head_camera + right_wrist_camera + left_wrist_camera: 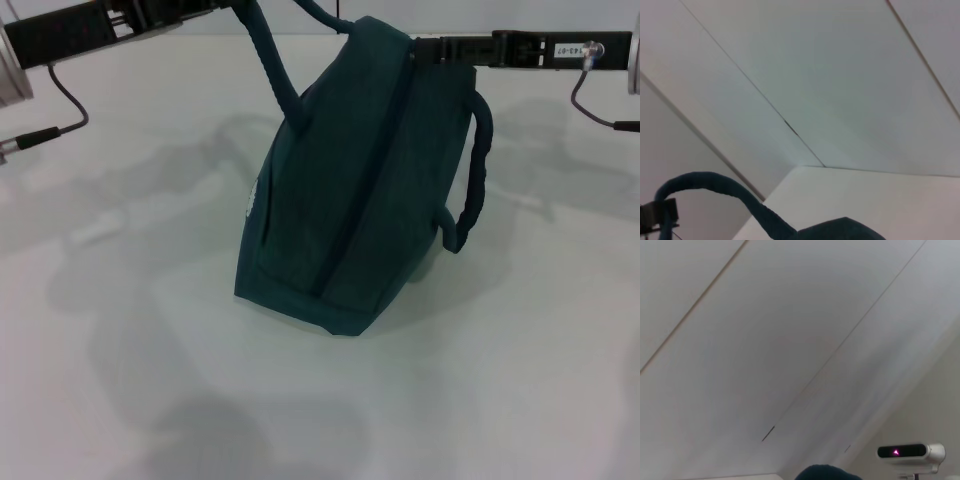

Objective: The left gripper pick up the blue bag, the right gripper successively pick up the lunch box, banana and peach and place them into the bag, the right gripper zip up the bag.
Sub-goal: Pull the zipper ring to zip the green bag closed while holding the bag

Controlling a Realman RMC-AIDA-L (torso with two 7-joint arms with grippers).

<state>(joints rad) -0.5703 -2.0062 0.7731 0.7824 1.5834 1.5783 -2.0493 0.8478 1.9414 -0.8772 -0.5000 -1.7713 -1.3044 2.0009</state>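
We hold the blue bag (340,210) upright at frame center; left gripper (215,15) pinches its handle, right gripper (425,48) meets the zipper top, its grip unclear.

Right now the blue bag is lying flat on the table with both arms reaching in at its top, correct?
Not quite. In the head view the blue bag is not lying flat: it stands tilted on its base on the table, its top raised. The rest holds: the left gripper and the right gripper both reach in at its top.
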